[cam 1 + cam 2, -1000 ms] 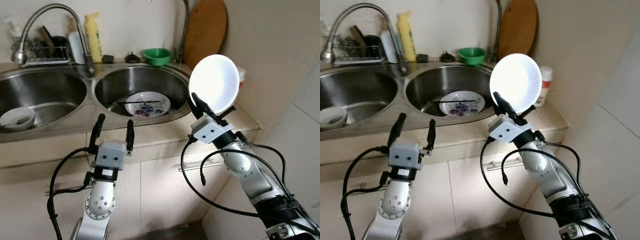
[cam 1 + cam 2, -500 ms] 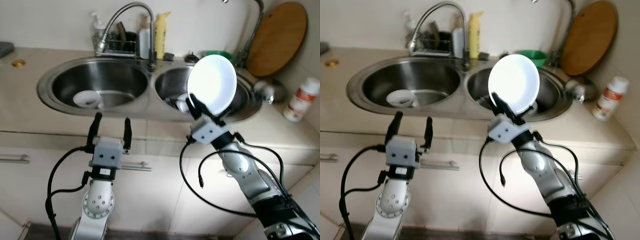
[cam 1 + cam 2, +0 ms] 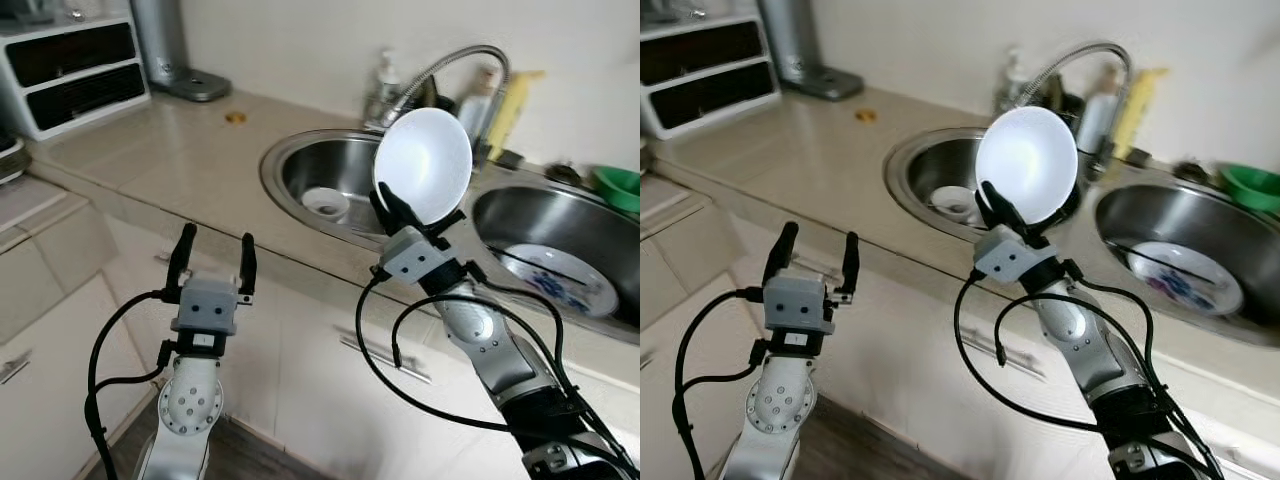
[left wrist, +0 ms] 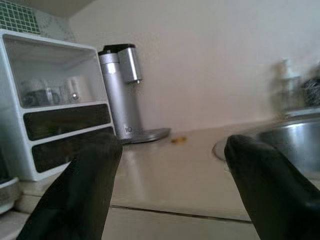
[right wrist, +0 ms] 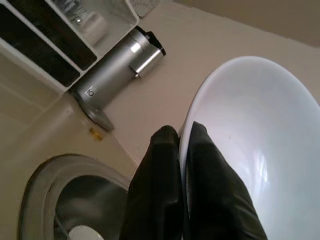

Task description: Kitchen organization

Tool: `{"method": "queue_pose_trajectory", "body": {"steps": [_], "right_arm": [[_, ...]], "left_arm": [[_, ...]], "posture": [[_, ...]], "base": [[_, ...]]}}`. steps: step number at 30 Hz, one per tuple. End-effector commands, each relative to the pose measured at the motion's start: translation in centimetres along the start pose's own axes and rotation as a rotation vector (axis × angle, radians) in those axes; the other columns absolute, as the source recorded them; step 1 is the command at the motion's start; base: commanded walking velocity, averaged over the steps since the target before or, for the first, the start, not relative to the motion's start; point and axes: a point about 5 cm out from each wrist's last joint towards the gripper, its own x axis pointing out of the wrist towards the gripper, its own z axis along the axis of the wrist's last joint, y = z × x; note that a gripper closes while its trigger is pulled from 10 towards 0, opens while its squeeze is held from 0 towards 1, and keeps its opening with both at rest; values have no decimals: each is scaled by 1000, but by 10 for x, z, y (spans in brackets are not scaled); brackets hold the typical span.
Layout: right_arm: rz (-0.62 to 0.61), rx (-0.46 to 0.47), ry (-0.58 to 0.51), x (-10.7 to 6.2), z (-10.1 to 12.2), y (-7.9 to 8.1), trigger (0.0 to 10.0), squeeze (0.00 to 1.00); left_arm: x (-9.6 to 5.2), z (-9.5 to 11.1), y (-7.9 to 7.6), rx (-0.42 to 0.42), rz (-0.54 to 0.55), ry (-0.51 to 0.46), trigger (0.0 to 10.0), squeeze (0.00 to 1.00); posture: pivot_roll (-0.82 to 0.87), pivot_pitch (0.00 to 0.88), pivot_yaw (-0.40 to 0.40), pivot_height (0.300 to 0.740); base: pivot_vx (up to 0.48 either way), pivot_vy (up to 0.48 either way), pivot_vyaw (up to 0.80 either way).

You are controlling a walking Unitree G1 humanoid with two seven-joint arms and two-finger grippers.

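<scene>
Far left on the tabletop [image 3: 170, 150] we see a white storage unit [image 3: 70, 70] with dark drawers, and a silver appliance [image 3: 165, 45] just beside it by the wall. A small gold-coloured item [image 3: 235, 117] lies on the bare tabletop between the appliance and the sinks.

Our left gripper [image 3: 212, 255] is held up in front of the cabinet fronts, higher than the tabletop, fingers spread wide with nothing between them.

Next, the left sink basin [image 3: 300, 165] holds a small white bowl [image 3: 325, 205]. Behind it a curved spring faucet [image 3: 450, 65] arches over, with a soap dispenser [image 3: 385, 85] and a yellow bottle [image 3: 512, 100] near the wall.

Our right gripper [image 3: 400, 210] is raised in front of the sinks, its fingers [image 5: 170, 195] pinched tight on the rim of a white plate [image 3: 422, 165]. The plate stands nearly upright in the air, above the divide between the two basins, touching neither.

The right sink basin [image 3: 500, 215] holds a patterned plate [image 3: 555, 280] with a dark stick-like item lying across it; we cannot tell what that is. A green bowl [image 3: 620, 185] sits at the far right rim.
</scene>
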Motion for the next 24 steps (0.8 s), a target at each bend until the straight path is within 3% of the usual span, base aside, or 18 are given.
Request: {"method": "queue_pose_trajectory", "body": {"steps": [1,5,7,14,19,24], "right_arm": [[-85,14,67,-5,-12,-20,0,0],[-77,41,104,-7,-17,-17,0,0],[-115,83,173,-9,-26,-20,0,0],[-176,112,225,-11,-33,-28,0,0],[-324,82,347,-17,-49,-49,0,0],[-387,50,371,-21,-52,-58,0,0]], "left_arm": [[3,6,-10,-31,-29,-20,10000,0],[2,6,-12,-32,-37,-22,10000,0],[3,8,-13,-35,-42,-34,10000,0],[2,7,-13,-27,-55,-29,10000,0],[1,7,-13,-21,-58,-31,10000,0],[0,6,-13,-17,-62,-31,10000,0]], "posture": [[65,0,-60,740],[67,0,-60,740],[69,0,-61,740],[70,0,-60,740],[76,0,-61,740],[74,0,-60,740]], "base": [[480,0,0],[448,0,0],[0,0,-766],[0,0,-796],[0,0,-800],[0,0,-800]]}}
